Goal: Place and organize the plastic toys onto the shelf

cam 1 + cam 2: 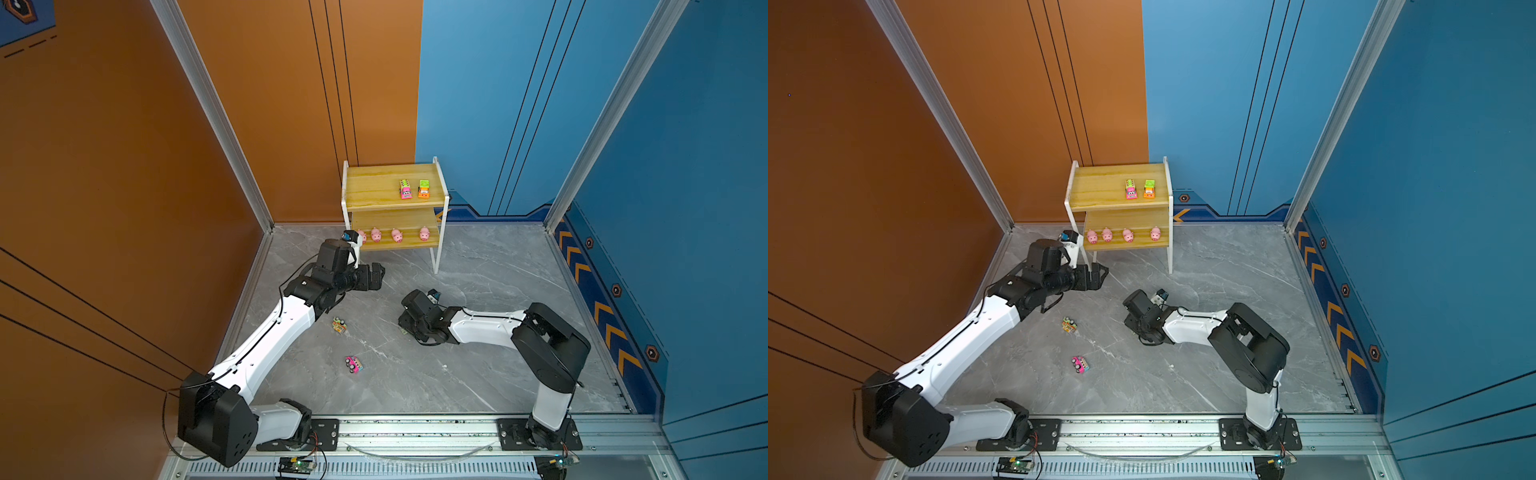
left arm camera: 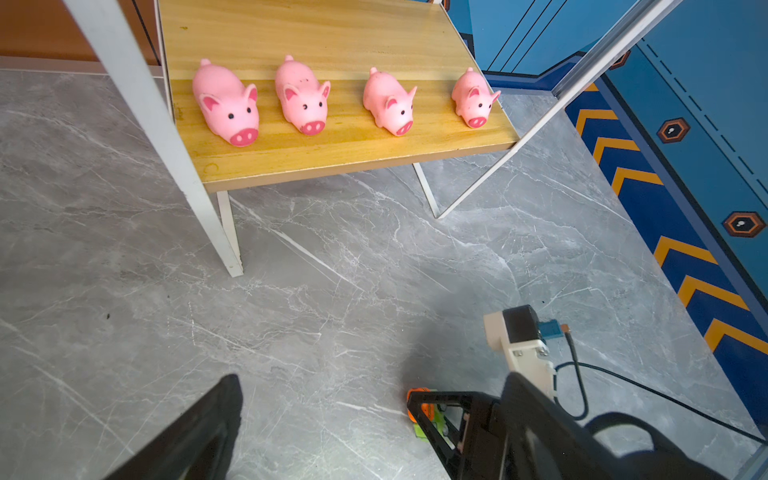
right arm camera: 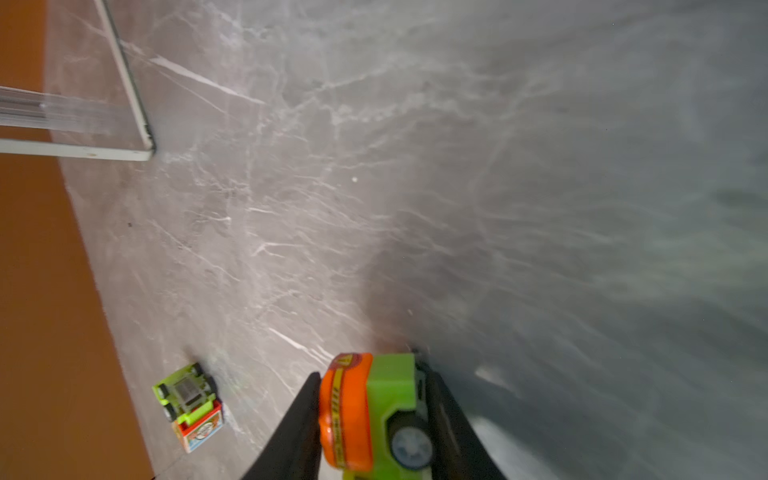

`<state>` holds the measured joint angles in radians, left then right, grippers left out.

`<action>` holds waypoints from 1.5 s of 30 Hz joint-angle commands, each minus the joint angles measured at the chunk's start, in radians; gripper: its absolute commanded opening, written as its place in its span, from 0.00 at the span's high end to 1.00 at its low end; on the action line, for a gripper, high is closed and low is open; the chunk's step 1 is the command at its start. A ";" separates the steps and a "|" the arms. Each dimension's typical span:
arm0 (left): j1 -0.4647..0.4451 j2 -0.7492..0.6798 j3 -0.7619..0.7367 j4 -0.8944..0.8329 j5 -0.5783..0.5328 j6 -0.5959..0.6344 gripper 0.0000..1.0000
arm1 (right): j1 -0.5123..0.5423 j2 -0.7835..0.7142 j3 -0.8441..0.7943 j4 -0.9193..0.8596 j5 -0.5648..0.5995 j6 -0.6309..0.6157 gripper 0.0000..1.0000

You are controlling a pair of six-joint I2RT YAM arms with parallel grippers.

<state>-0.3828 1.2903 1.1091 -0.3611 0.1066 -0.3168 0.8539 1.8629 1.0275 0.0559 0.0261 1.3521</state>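
Under me lay a grey marble-veined floor [image 1: 415, 386], evenly lit. An orange wall [image 1: 104, 166] closed my left and half the back. A blue wall [image 1: 498, 104] took the rest, with orange chevrons [image 1: 581, 268] along its dark base. Aluminium posts [image 1: 216, 116] framed the corners.

shelf [image 1: 374, 195] top board: pink car [image 1: 406, 189] + orange car [image 1: 424, 188] side by side | lower board: four pigs [image 1: 397, 235] all in a row | floor [image 1: 498, 299]: multicolour car [image 1: 340, 325], second pink car [image 1: 353, 364]

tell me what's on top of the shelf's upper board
Two toy cars stand side by side on the upper board: a pink car and an orange and green car. In both top views it covers part of the lower board.
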 commanded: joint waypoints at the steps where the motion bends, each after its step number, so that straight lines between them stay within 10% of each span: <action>1: 0.023 -0.001 0.017 0.008 0.024 -0.016 0.02 | -0.027 0.039 0.000 0.200 -0.067 -0.046 0.60; 21: 0.053 -0.015 0.014 0.017 0.034 -0.025 0.02 | -0.116 -0.010 -0.254 0.400 -0.088 -0.038 0.48; 34: -0.079 -0.012 -0.006 -0.013 -0.127 -0.032 0.02 | -0.128 -0.255 -0.207 0.004 0.062 -0.458 0.42; 45: -0.334 0.110 -0.055 -0.071 -0.337 -0.539 0.02 | -0.243 -0.508 -0.224 -0.196 0.204 -0.799 0.25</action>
<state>-0.6926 1.3666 1.0695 -0.3931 -0.1543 -0.6464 0.6510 1.3930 0.8211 -0.0612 0.1852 0.6868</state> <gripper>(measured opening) 0.983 0.741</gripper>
